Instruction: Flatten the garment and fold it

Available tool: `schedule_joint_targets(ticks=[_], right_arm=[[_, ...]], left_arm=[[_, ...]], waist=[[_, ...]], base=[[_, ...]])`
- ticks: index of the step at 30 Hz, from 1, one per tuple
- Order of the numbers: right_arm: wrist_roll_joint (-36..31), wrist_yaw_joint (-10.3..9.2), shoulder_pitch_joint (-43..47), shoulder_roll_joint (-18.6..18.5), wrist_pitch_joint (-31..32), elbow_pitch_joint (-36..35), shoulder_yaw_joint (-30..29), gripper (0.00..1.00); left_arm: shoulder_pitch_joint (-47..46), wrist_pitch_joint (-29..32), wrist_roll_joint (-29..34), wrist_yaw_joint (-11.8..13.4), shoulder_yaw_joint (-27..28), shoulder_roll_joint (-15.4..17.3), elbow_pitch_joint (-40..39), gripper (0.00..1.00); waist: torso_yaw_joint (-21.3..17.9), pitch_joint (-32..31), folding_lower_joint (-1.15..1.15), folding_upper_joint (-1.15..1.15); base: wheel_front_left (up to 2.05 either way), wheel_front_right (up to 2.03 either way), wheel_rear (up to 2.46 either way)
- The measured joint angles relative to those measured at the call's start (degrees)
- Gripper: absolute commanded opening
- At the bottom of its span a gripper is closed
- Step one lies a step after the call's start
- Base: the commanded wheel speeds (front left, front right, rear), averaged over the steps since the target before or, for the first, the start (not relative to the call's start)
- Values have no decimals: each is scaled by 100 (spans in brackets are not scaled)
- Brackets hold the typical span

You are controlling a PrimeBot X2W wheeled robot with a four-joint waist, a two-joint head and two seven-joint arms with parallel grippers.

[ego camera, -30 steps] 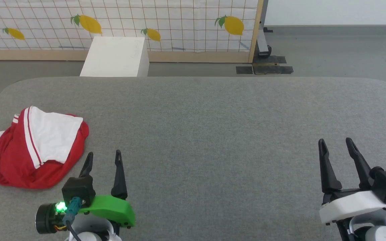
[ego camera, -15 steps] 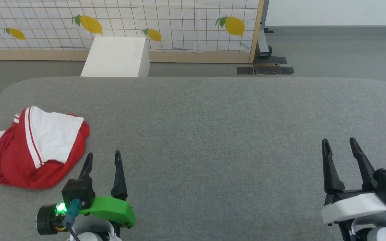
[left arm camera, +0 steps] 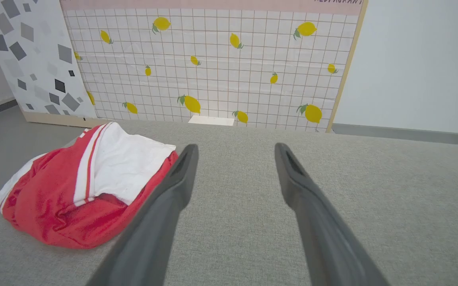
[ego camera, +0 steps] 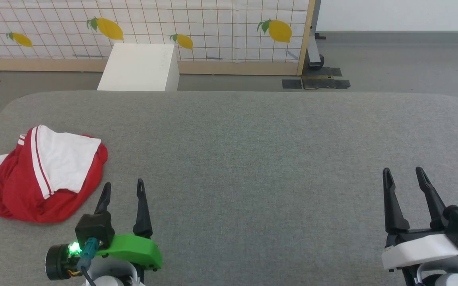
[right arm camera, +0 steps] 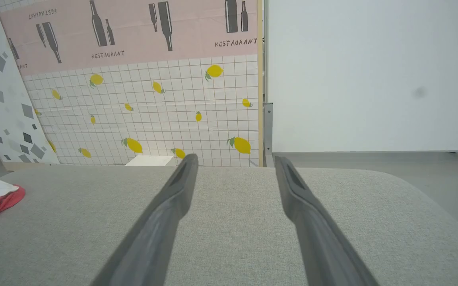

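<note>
Two grippers over grey table.
Head view: left gripper at lower left, fingers spread, holding nothing. Right gripper at lower right, fingers spread, holding nothing. Garment crumpled in heap near table's left edge, red with white sleeve on top, just beside left gripper.
Left wrist view: heap lies left of spread fingers.
Right wrist view: fingers apart over table; garment's edge at far left, well apart.
</note>
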Motion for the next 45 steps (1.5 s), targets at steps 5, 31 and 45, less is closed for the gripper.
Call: schedule_joint_targets(ticks=[5, 31, 45], right_arm=[[4, 0, 9, 1, -62, 12, -15, 100], [5, 0, 64, 5, -374, -57, -71, 100], [-53, 0, 77, 10, -375, -114, -9, 100]], left_arm=[[-31, -63, -41, 22, -22, 0, 22, 100], [-186, -380, -292, 315, 129, -3, 201, 100], [-188, -385, -348, 409, 196, -3, 249, 100]], waist=[[18, 0, 0, 0], [1012, 78, 0, 0], [1971, 154, 0, 0]], base=[[0, 0, 0], [0, 0, 0], [0, 0, 0]])
